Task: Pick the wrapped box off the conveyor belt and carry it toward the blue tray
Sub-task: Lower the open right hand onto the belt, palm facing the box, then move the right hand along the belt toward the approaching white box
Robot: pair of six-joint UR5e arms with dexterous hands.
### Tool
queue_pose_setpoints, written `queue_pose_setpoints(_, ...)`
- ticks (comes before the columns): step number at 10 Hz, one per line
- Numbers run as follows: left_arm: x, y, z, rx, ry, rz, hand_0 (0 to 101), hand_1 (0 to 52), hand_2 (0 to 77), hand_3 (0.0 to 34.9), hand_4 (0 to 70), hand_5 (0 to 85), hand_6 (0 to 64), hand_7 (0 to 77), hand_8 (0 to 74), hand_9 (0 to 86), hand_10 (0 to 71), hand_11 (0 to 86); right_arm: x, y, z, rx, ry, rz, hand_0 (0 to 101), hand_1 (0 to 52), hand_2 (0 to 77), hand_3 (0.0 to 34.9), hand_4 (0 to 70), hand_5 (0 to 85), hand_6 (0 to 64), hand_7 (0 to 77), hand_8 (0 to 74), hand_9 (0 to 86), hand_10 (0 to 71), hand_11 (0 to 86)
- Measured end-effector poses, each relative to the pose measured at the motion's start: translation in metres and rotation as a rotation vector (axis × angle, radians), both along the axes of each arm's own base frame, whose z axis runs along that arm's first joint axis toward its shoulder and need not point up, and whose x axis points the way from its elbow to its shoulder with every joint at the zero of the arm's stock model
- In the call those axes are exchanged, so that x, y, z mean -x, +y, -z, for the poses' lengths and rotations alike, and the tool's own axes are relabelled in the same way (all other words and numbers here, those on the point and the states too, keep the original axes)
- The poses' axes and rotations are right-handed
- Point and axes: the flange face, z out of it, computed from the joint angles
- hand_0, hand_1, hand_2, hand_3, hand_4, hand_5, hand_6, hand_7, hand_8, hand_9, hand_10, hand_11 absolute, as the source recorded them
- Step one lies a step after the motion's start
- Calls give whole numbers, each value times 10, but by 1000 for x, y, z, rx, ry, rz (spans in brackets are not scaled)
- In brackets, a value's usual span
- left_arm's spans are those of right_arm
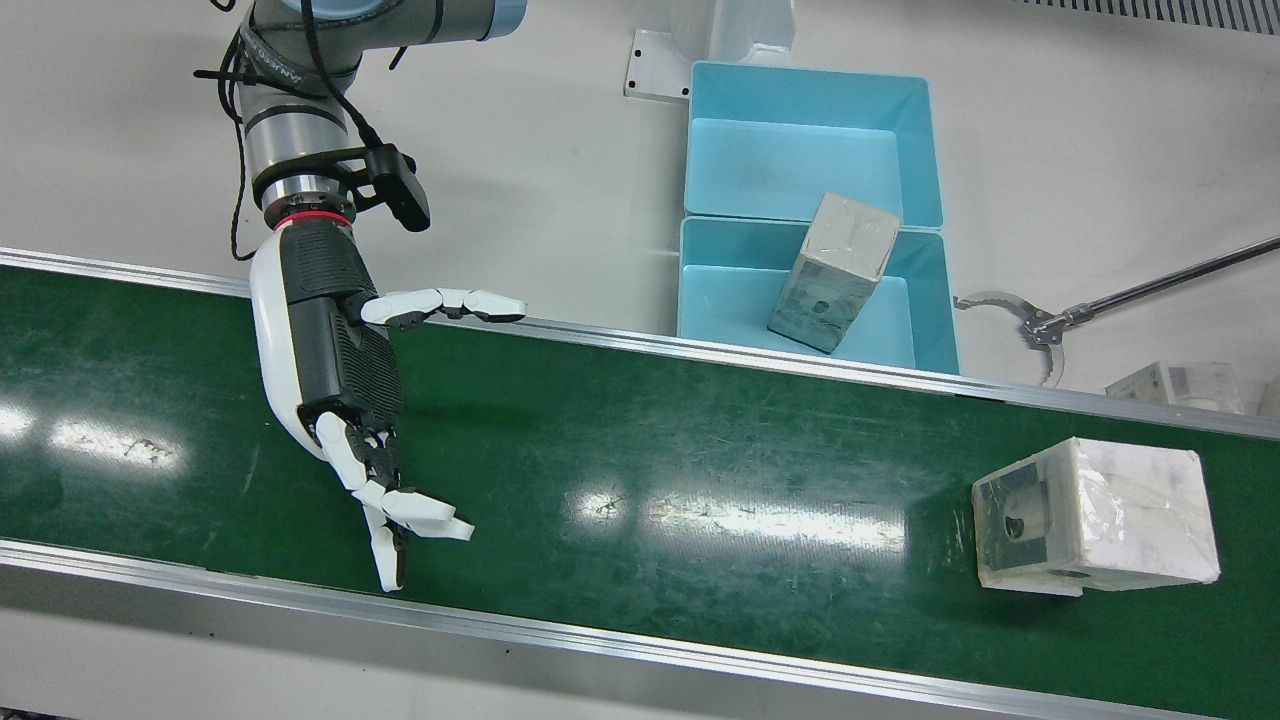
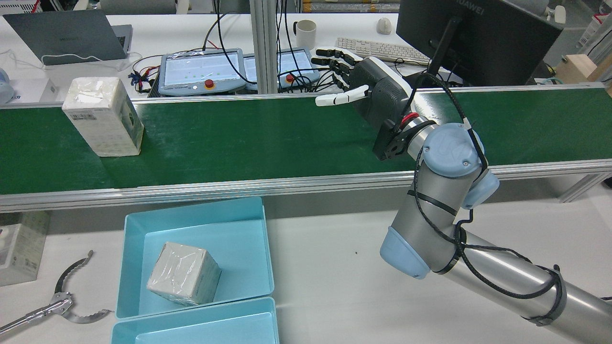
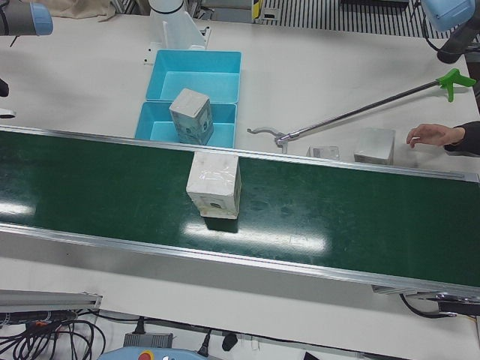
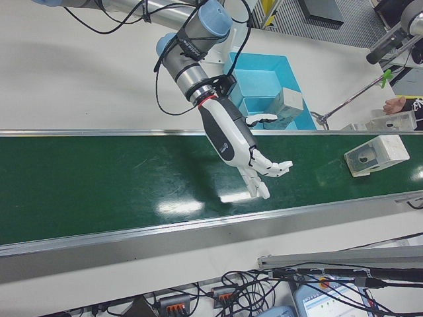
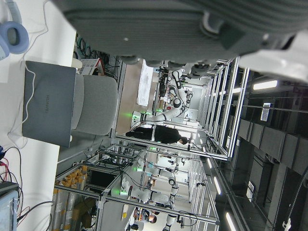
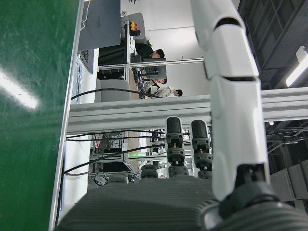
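- Your right arm (image 2: 483,272): silver-grey tubes, pale blue joint caps, a black cable strapped along it.
- Wrist: a red ring (image 1: 312,217) above the hand, with a small black camera (image 1: 400,190) on a bracket.
- Your right hand (image 1: 335,370): white shell, black ribbed palm panels, white fingers (image 1: 440,304) with black joints.
- Your left hand (image 5: 192,29): only a grey ribbed underside shows.

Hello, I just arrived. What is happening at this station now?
The right hand hovers open over the green conveyor belt, holding nothing. The wrapped box stands on the belt, well apart from that hand, not yet picked. Another wrapped box leans inside the blue tray beside the belt. A person's hand reaches near a long grabber tool on the table.
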Motion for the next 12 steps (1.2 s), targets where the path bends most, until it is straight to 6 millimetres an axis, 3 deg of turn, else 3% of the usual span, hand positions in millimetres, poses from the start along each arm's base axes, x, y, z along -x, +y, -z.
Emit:
queue_pose_setpoints(1,0,0,0,0,0,0,0,0,5,0,0,11,0,0,0,0,5,0,3,-2,-3,2,2,2,515,175,131,78,93,267,76,218,0,54,0,16)
queue_pose_setpoints(2,0,0,0,0,0,0,0,0,5,0,0,11,0,0,0,0,5,0,6,-4,-2,2,2,4,515,175,131,78,93,267,76,218,0,54,0,16)
queue_pose_setpoints(3,0,0,0,0,0,0,0,0,5,0,0,11,0,5,0,0,5,0,9,-7,0,1,2,7,515,175,131,113,115,267,71,229,0,54,0,16)
queue_pose_setpoints(4,0,0,0,0,0,0,0,0,5,0,0,11,0,5,0,0,0,0,10,-8,2,0,0,8,515,175,131,113,115,267,71,229,0,54,0,16)
queue_pose_setpoints(5,0,0,0,0,0,0,0,0,5,0,0,11,0,0,0,0,5,0,10,-8,3,-3,-3,9,531,191,114,141,109,267,71,240,0,54,0,16)
queue_pose_setpoints(6,0,0,0,0,0,0,0,0,5,0,0,11,0,0,0,0,0,0,10,-8,3,-3,-3,8,531,191,114,147,109,267,44,240,0,54,0,16)
queue_pose_setpoints(8,0,0,0,0,0,0,0,0,5,0,0,11,0,0,0,0,5,0,8,-8,2,-2,-4,6,510,185,153,148,98,273,49,245,0,60,0,16)
queue_pose_setpoints(12,0,0,0,0,0,0,0,0,5,0,0,11,0,0,0,0,5,0,8,-7,-2,3,-3,7,505,185,153,129,87,278,49,229,0,60,0,16)
